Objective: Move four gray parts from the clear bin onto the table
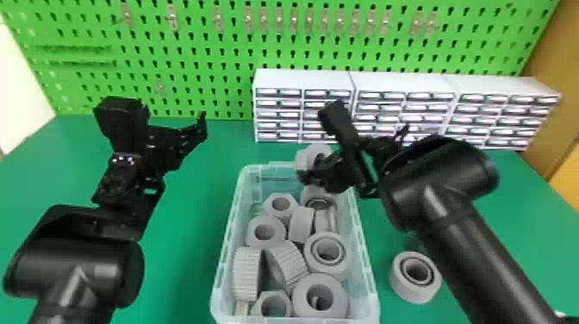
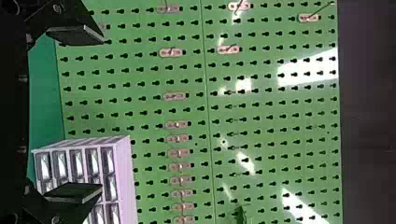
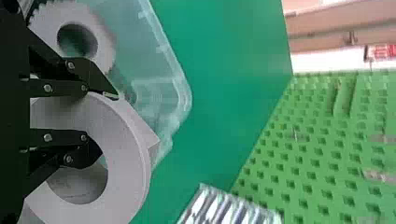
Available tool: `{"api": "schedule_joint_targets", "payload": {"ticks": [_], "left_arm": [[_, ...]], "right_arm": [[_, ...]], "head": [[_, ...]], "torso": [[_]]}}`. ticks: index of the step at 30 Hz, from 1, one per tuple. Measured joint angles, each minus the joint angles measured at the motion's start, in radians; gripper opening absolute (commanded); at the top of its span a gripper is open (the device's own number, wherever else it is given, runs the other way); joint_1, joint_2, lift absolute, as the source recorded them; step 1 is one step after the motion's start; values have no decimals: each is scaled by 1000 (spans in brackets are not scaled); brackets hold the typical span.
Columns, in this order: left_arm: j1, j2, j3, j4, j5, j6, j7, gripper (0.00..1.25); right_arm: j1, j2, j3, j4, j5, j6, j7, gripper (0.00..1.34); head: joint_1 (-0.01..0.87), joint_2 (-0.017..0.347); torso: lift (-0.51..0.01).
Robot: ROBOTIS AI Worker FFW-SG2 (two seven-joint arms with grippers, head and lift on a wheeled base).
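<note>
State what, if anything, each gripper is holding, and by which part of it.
The right gripper holds a gray ring-shaped part by its wall, one finger in the hole and the other outside. The left gripper, open, holds nothing.

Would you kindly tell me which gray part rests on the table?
The round one to the right of the clear bin; the others are in the bin or the right gripper.

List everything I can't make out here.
- Head view: bin's near end, cut off by the bottom edge.
- Head view: any parts lying deeper, under the top parts.
- Head view: some drawers, behind the right gripper.
- Right wrist view: some of the held ring, behind the gripper's fingers.
</note>
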Motion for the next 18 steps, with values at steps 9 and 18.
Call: {"api": "schedule_joint_targets", "payload": {"ticks": [9, 18], "left_arm": [[6, 0, 12, -10, -1, 0, 0, 1080], [10, 0, 17, -15, -1, 0, 0, 1078]], "right_arm": [[94, -16, -195, -204, 115, 179, 0, 377], [182, -23, -358, -335, 218, 359, 0, 377]], "head": [[678, 34], [678, 34]], "torso": [[-50], [-50]]}}
